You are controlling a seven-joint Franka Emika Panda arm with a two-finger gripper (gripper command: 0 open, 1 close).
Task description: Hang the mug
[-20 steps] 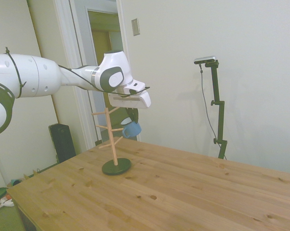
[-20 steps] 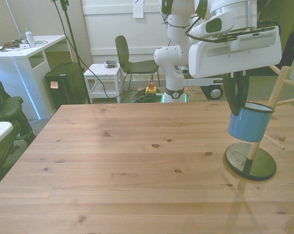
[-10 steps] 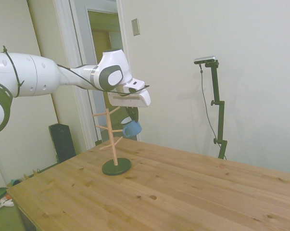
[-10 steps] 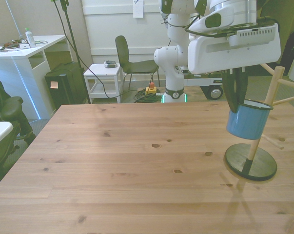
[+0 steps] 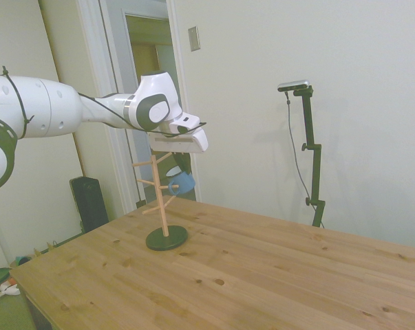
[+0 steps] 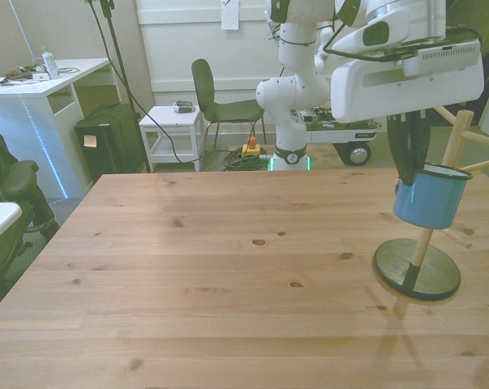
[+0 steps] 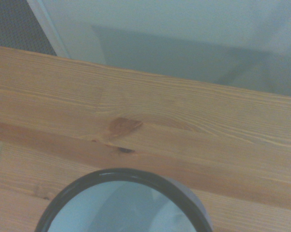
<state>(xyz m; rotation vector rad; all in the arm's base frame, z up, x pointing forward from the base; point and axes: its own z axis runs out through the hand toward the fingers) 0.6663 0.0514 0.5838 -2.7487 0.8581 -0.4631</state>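
The end effector (image 6: 412, 166) is clamped on the mug (image 6: 430, 197) by its rim, and the mug is held aloft against the wooden mug tree (image 6: 439, 203), above the tabletop (image 6: 228, 275); next, the handle must be lowered onto its peg.

Tool (image 6: 413, 166) raised, clamped on mug (image 6: 430, 197)

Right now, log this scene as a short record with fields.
mug: light blue, held off the table, beside the rack's pegs, white inside and dark rim seen in the wrist view
gripper: shut on the mug's rim, reaching down from above
rack: wooden peg tree on a dark round base
hung yet: not clearly; handle around a peg, gripper holds the mug
table: wooden, rack near the front view's right
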